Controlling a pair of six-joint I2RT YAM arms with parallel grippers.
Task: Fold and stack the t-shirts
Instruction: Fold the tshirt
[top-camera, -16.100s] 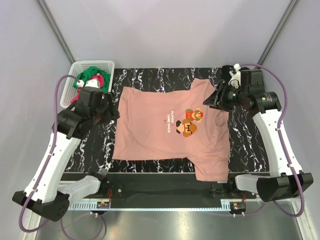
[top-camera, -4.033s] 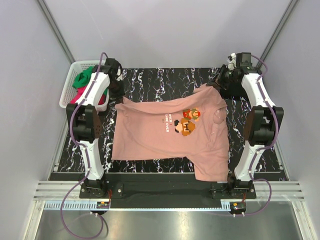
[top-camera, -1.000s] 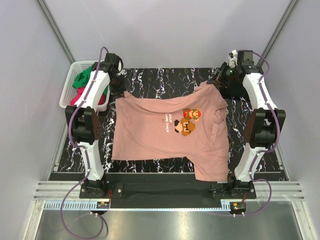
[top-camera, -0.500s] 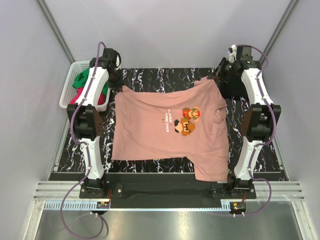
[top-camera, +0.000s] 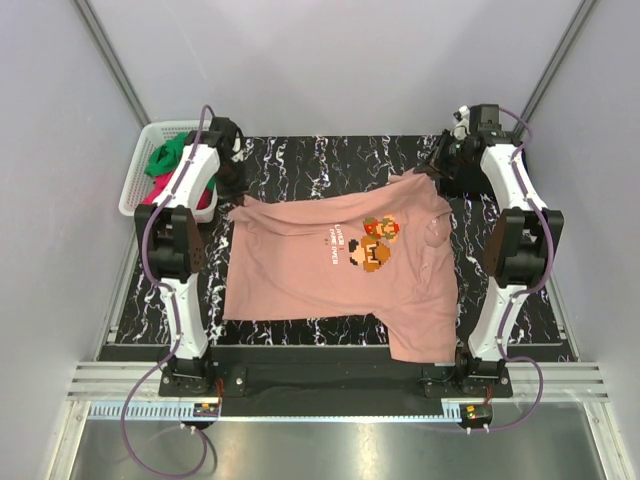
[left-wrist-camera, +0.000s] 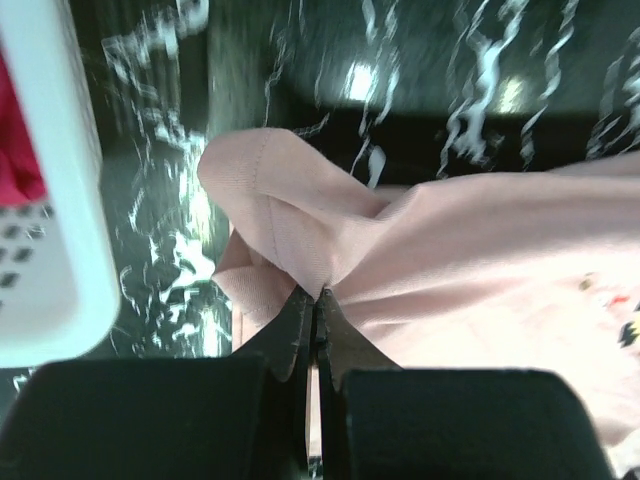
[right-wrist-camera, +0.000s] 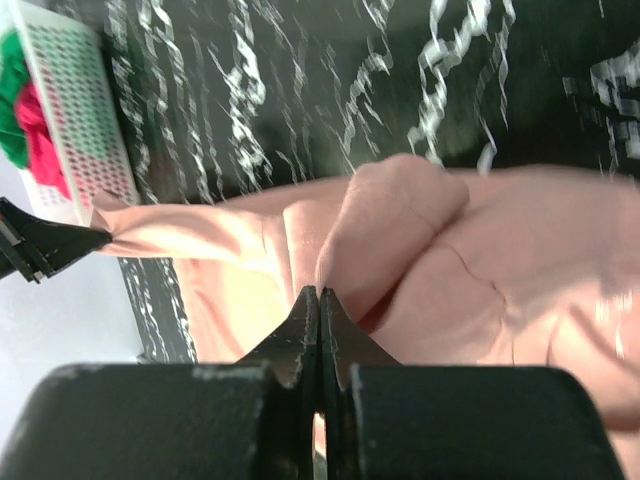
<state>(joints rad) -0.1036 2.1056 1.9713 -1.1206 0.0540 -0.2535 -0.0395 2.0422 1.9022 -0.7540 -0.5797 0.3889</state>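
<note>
A salmon-pink t-shirt (top-camera: 320, 260) with a pixel-art figure (top-camera: 375, 245) and white text lies chest up on the black marbled table (top-camera: 330, 160). My left gripper (top-camera: 234, 200) is shut on the shirt's far left corner (left-wrist-camera: 290, 230), pinching a fold of pink cloth. My right gripper (top-camera: 436, 172) is shut on the far right corner (right-wrist-camera: 400, 215) in the same way. The far edge hangs lifted and taut between the two grippers, while the near half rests flat. In the left wrist view the gripper (left-wrist-camera: 316, 295) bites the cloth at its tips; so does the gripper (right-wrist-camera: 319, 292) in the right wrist view.
A white mesh basket (top-camera: 138, 170) at the far left holds green (top-camera: 168, 152) and magenta-red (top-camera: 160, 190) t-shirts. Its rim (left-wrist-camera: 60, 200) shows close beside the left gripper. Grey walls enclose the table on three sides.
Both grippers have come slightly nearer and lower with the shirt's far edge, which now sags a little more between them. Both stay shut on the cloth.
</note>
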